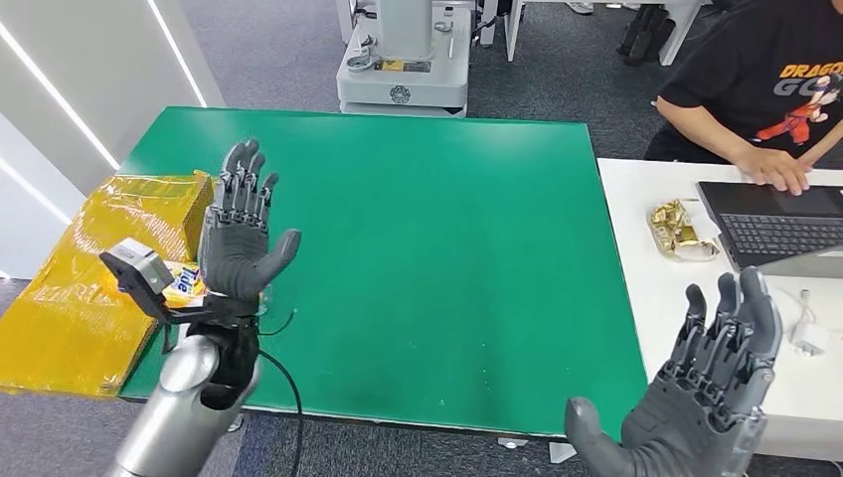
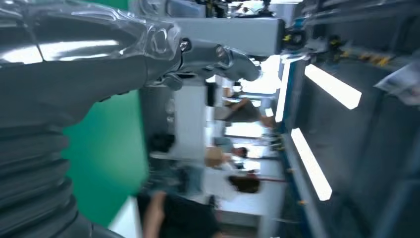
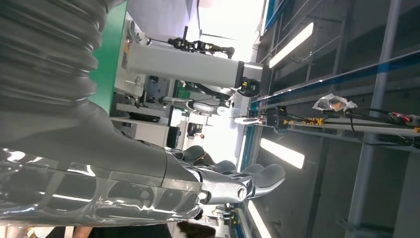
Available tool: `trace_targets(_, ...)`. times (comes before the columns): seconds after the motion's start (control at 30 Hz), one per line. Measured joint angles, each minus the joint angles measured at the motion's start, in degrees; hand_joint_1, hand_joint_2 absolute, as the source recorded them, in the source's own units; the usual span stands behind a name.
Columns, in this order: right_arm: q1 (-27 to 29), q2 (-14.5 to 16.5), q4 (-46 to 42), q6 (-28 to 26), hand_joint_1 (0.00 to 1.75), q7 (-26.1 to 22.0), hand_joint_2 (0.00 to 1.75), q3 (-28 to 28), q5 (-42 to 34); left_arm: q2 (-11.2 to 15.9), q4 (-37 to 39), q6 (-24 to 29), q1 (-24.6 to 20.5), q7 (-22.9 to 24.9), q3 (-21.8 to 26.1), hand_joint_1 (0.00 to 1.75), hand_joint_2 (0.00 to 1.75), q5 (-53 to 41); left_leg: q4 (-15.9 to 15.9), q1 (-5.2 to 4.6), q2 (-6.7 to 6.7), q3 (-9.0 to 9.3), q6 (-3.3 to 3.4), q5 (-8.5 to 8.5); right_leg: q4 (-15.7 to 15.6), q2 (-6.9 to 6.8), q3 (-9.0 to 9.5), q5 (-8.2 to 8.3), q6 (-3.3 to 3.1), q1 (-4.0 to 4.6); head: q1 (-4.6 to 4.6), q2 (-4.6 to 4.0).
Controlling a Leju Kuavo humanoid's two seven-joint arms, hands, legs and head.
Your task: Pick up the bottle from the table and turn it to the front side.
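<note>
Two hands are raised over the scene in the head view, both spread wide and holding nothing. The left hand point(image 1: 239, 234) is up over the near left corner of the green counter point(image 1: 427, 258), palm turned inward, fingers straight and apart, thumb angled out to the side. The right hand point(image 1: 701, 393) is off the counter's near right corner, in front of the white desk point(image 1: 686, 298), fingers also apart and pointing up and away.

The bottle point(image 1: 185, 284) shows just as a small patch of yellow and blue label behind the left wrist, at the counter's left edge, close by the yellow wrapped box point(image 1: 94, 278); the wrist and its camera cover most of it, so I cannot tell whether it stands or lies, or which side faces forward. Neither hand touches it.

A person in a black shirt point(image 1: 765, 89) sits at the white desk with one hand on a laptop point(image 1: 775, 224). A crumpled gold wrapper point(image 1: 681, 229) lies just beside the laptop. A white machine base point(image 1: 403, 60) stands on the floor beyond the far edge of the counter.

In the left wrist view the fingers stretch out straight with the room behind them.
</note>
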Motion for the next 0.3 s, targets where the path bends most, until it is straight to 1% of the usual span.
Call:
trace_targets(0.03,0.01,-0.07,0.01,-0.16,0.0,0.16,1.75,0.04,0.04,-1.5,-0.83,0.52,0.29,-0.13,-0.61,0.0,1.75,0.77,0.0,0.0,0.01,0.0,0.01,-0.01,0.0,0.02,-0.01,0.0,0.0,0.0,0.0,0.0)
trace_targets(0.1,0.01,-0.16,0.02,-0.27,0.0,0.45,1.75,0.08,0.17,-3.63,-2.11,0.98,0.72,-0.25,-1.48,0.0,1.75,1.9,0.0,0.01,0.01,0.0,0.01,-0.01,0.0,0.02,-0.01,0.0,0.0,0.0,0.01,0.0)
trace_targets(0.27,-0.16,-0.26,0.04,0.16,0.0,1.93,1.75,0.36,1.47,-7.38,-4.07,1.32,2.62,-1.11,-1.86,0.0,1.75,4.25,-0.06,0.04,0.01,0.02,0.0,0.0,0.02,0.02,-0.03,-0.01,-0.01,0.02,-0.01,0.0)
trace_targets(0.3,-0.2,-0.26,0.05,0.26,0.0,2.13,1.75,0.41,1.66,-7.73,-4.23,1.45,2.88,-1.2,-1.87,0.0,1.75,4.16,-0.06,0.04,0.02,0.02,0.0,0.0,0.02,0.02,-0.03,-0.01,-0.02,0.02,0.0,0.0)
